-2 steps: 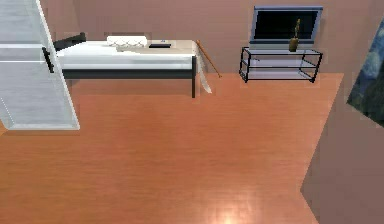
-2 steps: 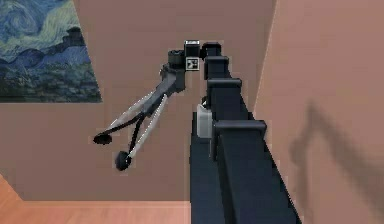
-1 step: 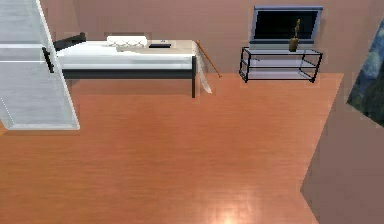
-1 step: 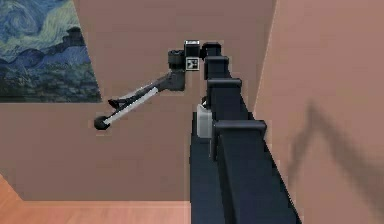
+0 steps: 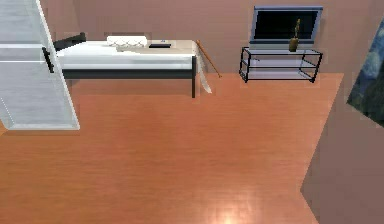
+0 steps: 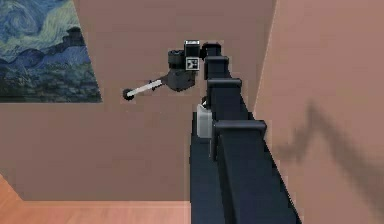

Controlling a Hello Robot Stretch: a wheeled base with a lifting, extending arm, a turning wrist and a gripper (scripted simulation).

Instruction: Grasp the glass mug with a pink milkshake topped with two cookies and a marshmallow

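Where the dark arm (image 6: 235, 140) rises up the arm side view, the gripper (image 6: 130, 94) juts toward that view's left from beneath two small white marked squares (image 6: 195, 48), its thin fingers (image 6: 145, 88) lying against bare pinkish wall (image 6: 150, 150); it holds nothing, and how the fingers are set cannot be told. Just left of the fingertips hangs a painting (image 6: 45, 50) of blue and yellow swirls, near them but apart. Ahead, a wooden floor (image 5: 180, 150) runs to a dark-framed bed (image 5: 130, 58) with white bedding, a pale pillow (image 5: 128, 42) and a small dark flat thing (image 5: 160, 43) on top, and a thin light stick (image 5: 207, 60) leaning at its foot. A white door (image 5: 35, 80) with a dark handle (image 5: 47, 60) stands at the forward view's left. Right of the bed, against the far wall, a black-framed shelf table (image 5: 280, 64) carries a television (image 5: 287, 22) and, in front of the screen, a dark bottle-like shape (image 5: 294, 40) too small to name. Where the glass mug stands cannot be told from these views.
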